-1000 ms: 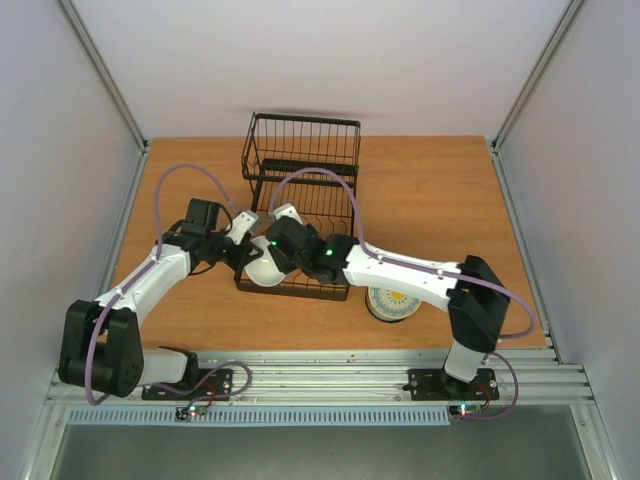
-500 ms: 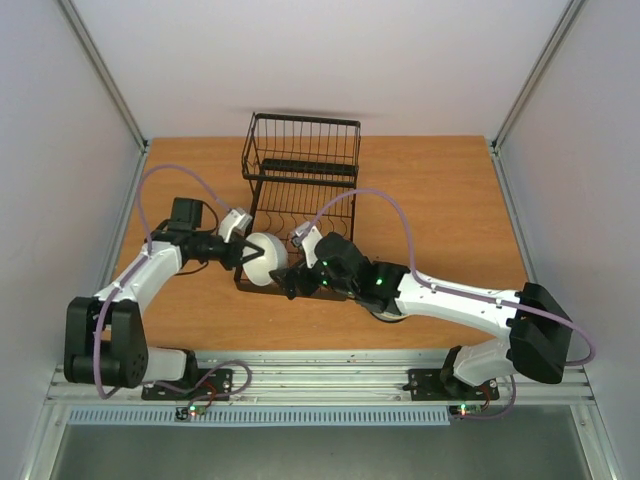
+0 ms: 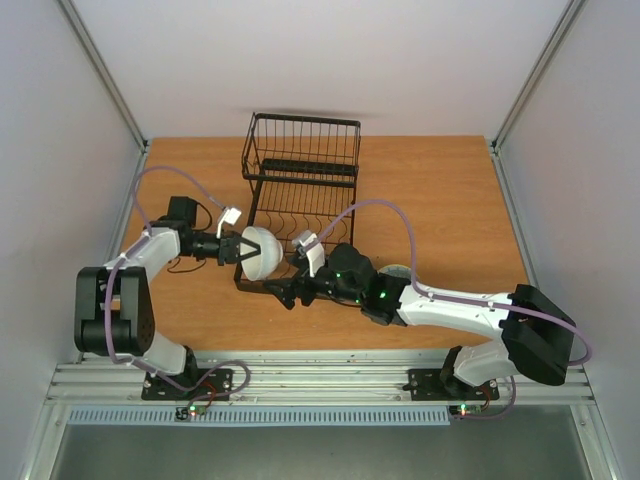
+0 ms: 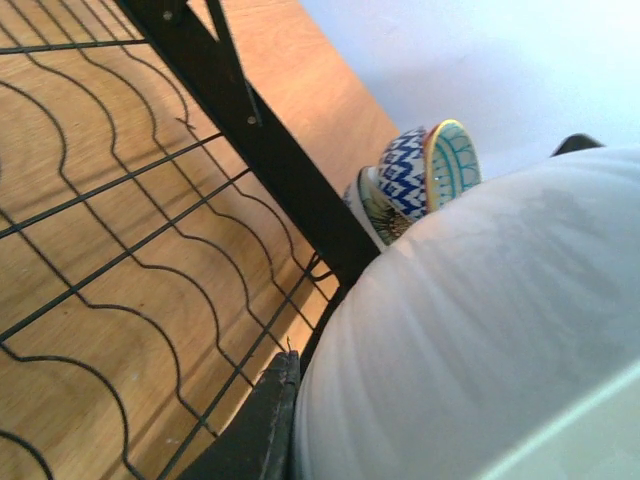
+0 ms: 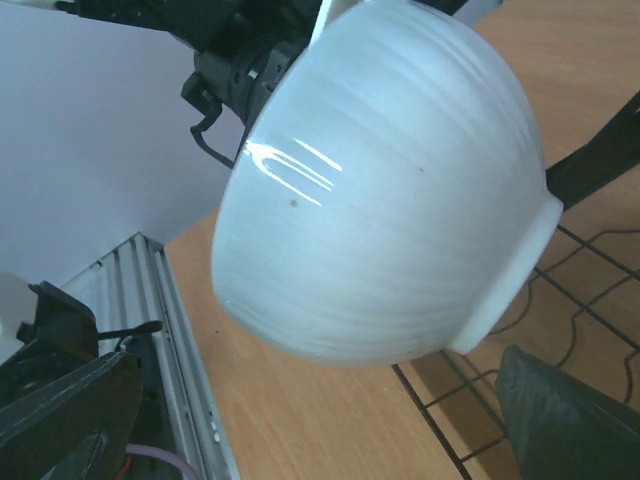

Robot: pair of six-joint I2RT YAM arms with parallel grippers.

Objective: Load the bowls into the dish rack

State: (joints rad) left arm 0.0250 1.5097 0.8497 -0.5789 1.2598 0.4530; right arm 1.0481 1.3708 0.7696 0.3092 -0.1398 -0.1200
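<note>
A plain white bowl (image 3: 262, 252) hangs on its side over the front left corner of the black wire dish rack (image 3: 300, 120). My left gripper (image 3: 243, 248) is shut on its rim. In the left wrist view the bowl (image 4: 480, 330) fills the lower right, with one dark finger (image 4: 262, 420) against it. My right gripper (image 3: 285, 292) stands open just in front of the bowl, touching nothing. From the right wrist the bowl (image 5: 380, 200) is above the spread fingers (image 5: 60, 400). A stack of patterned bowls (image 4: 420, 175) sits just right of the rack's front end, mostly hidden by the right arm in the top view.
The rack's taller basket section (image 3: 300, 150) is at its far end. Wavy slot wires (image 4: 120, 230) lie under the left wrist. The table's metal front rail (image 5: 185, 350) runs close to the right gripper. Bare wood (image 3: 440, 200) lies right of the rack's far end.
The right gripper opened wider and drew back from the white bowl toward the front. The left gripper keeps the bowl and has raised it slightly.
</note>
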